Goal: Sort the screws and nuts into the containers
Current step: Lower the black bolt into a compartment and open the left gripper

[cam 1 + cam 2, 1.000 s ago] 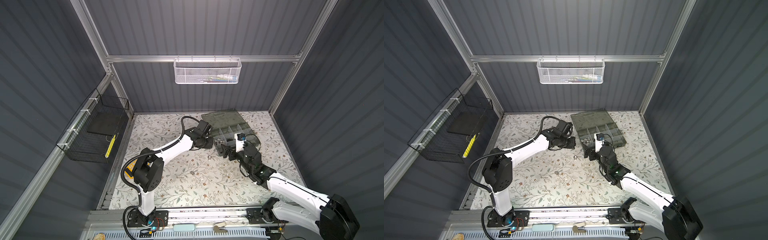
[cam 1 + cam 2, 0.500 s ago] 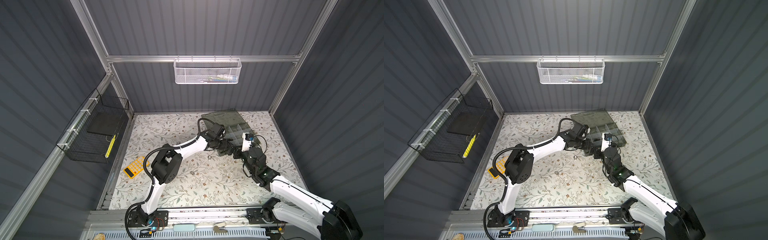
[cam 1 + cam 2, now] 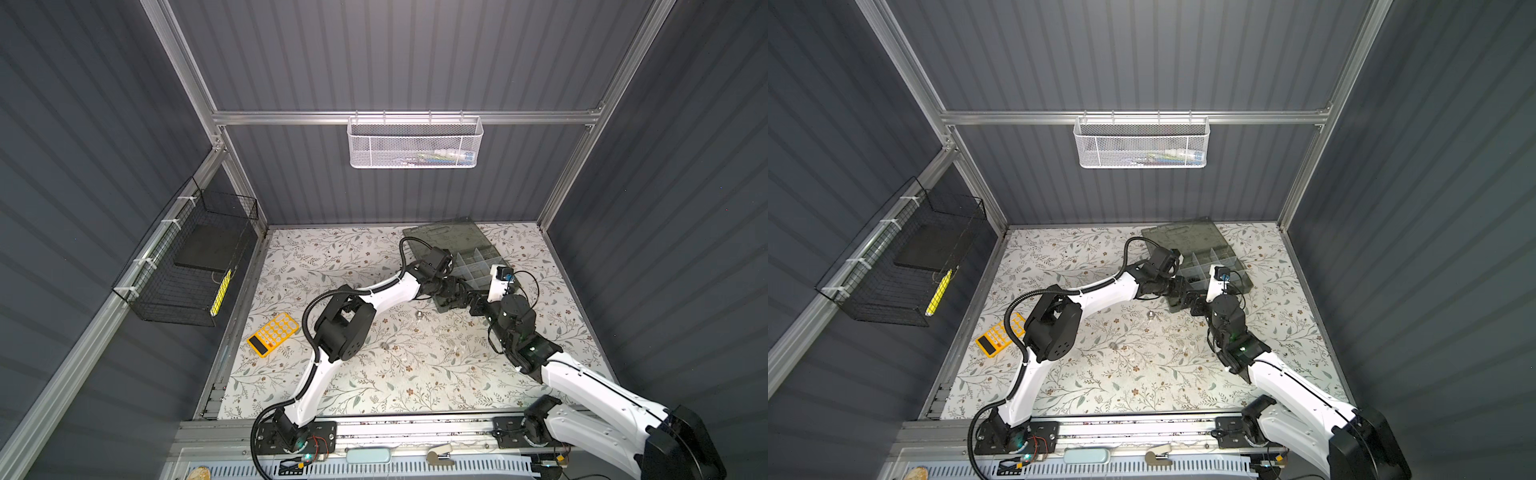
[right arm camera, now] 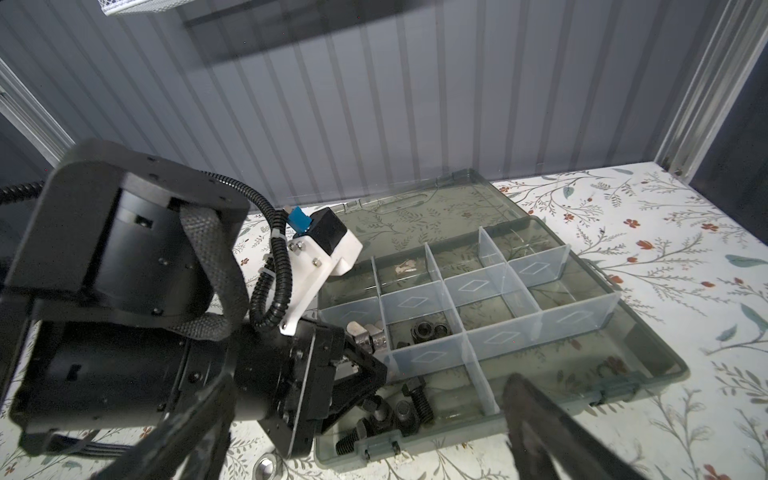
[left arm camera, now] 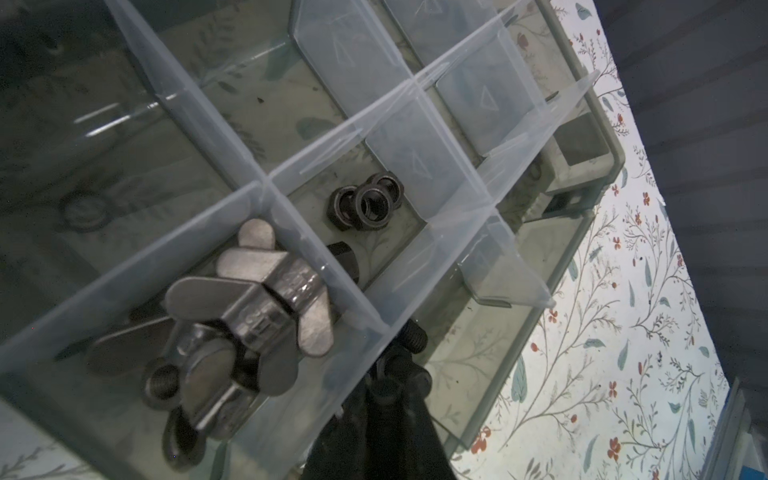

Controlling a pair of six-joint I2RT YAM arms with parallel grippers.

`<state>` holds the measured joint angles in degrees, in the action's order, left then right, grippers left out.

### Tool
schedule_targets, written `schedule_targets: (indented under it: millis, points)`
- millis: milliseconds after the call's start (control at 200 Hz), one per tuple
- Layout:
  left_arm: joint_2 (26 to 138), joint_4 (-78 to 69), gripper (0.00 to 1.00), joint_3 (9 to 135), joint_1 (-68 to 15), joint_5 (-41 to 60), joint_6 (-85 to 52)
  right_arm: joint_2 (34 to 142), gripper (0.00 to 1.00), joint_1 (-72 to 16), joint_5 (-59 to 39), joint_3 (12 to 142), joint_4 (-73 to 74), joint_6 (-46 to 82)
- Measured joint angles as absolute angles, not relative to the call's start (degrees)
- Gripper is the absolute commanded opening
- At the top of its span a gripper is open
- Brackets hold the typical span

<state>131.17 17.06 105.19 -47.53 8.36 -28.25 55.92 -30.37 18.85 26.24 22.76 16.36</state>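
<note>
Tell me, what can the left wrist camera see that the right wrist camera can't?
Only the left wrist view: the silver metal wing nuts up close, flat wings and threaded holes showing. Only the right wrist view: the left arm's white camera mount, a corner of the white wire-mesh basket, the full pile of black screws (the left view catches just a few ends) and a silver nut loose on the flowery cloth. Both: the grey-green plastic organizer case with pale dividers, and black hexagonal nuts in one compartment.

Left arm (image 3: 390,293) and right arm (image 3: 590,386): white link shells (image 3: 1100,297), black joint housings (image 3: 340,328). Black corrugated conduit (image 4: 281,266) feeds a white wrist-camera bracket (image 4: 320,270) (blue connector (image 4: 299,219), silver fasteners (image 4: 296,247)); braided sleeve (image 4: 208,249) covers the wrist.
</note>
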Motion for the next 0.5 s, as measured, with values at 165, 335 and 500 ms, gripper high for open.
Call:
schedule_targets:
  millis: [165, 335, 500]
  points:
    - [131.17, 16.69, 0.33, 105.19, -47.53, 8.47, -28.01, 55.99, 0.99, -30.15, 18.83, 25.87, 22.81, 16.58]
    - [131.17, 16.93, 0.41, 105.19, -47.59, 8.6, -27.97, 56.71, 0.99, -29.98, 18.74, 25.82, 23.11, 16.97]
    - [131.04, 17.39, 0.52, 105.19, -47.75, 8.78, -27.64, 56.75, 0.99, -29.98, 18.7, 25.8, 23.16, 17.23]
